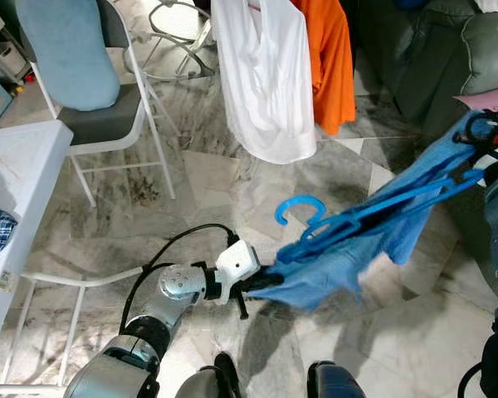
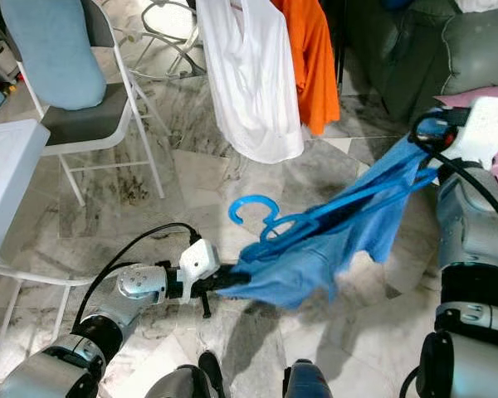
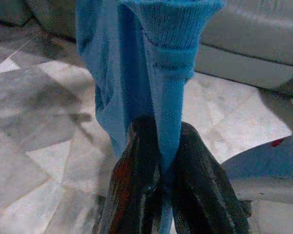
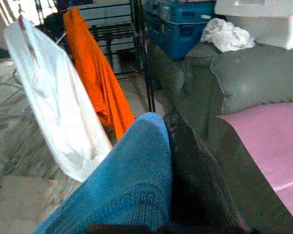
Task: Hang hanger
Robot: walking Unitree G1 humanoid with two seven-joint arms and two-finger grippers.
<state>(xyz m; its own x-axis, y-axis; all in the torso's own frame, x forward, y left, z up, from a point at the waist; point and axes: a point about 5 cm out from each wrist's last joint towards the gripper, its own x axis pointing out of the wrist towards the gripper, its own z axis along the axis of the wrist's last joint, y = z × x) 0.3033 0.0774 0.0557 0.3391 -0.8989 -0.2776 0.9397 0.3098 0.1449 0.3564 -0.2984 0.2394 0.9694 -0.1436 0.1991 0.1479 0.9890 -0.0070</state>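
A blue garment (image 1: 373, 240) is stretched between my two grippers above the marble floor, with a blue plastic hanger (image 1: 315, 222) threaded in it and its hook (image 2: 251, 211) sticking out on top. My left gripper (image 1: 261, 283) is low in front of me, shut on the garment near one end of the hanger. My right gripper (image 1: 479, 133) is raised at the right, shut on the garment's other end (image 4: 136, 185).
A white shirt (image 1: 261, 75) and an orange shirt (image 1: 332, 58) hang on a rack ahead. A folding chair (image 1: 108, 116) with a light blue cushion stands at the left, beside a white table (image 1: 17, 166). A grey-green sofa (image 1: 448, 58) with a pink sheet is at the right.
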